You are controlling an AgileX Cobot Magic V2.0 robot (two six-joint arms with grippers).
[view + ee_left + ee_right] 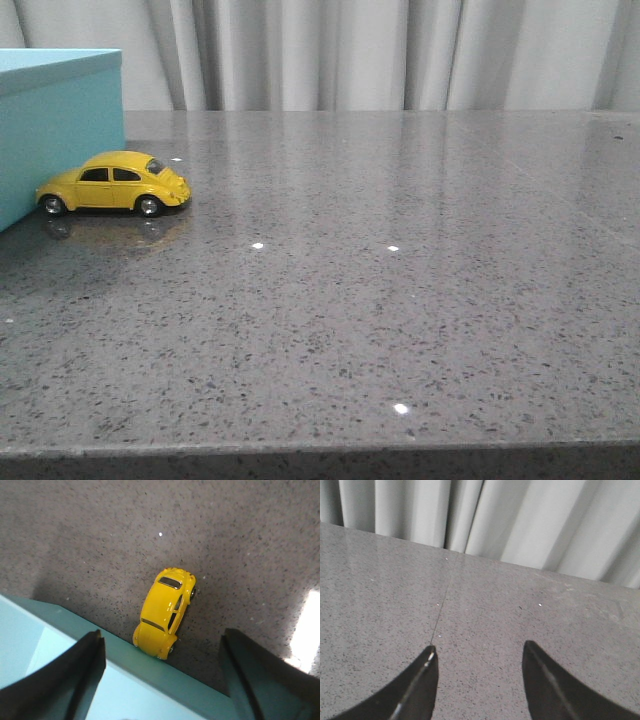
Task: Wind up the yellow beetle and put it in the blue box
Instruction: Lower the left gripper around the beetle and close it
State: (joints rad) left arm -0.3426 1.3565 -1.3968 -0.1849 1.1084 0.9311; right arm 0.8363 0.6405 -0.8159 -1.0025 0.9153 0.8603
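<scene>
One yellow beetle [113, 183] stands just beside one blue box [55, 125] on the table [400, 300], while the left gripper [162, 642] and the right gripper [479, 652] both hold their jaws spread apart, grasping nothing.

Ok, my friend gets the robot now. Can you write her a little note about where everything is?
Left gripper: open, empty, up above the yellow beetle and the edge of the blue box.
Right gripper: open, empty, over bare grey table facing the white curtain.
Yellow beetle: standing on its wheels on the table, with one end close against the side of the blue box, at the far left.
Done: nothing that shows. The beetle is not in any gripper.
Left: pick up the beetle, wind it, put it in the box.
</scene>
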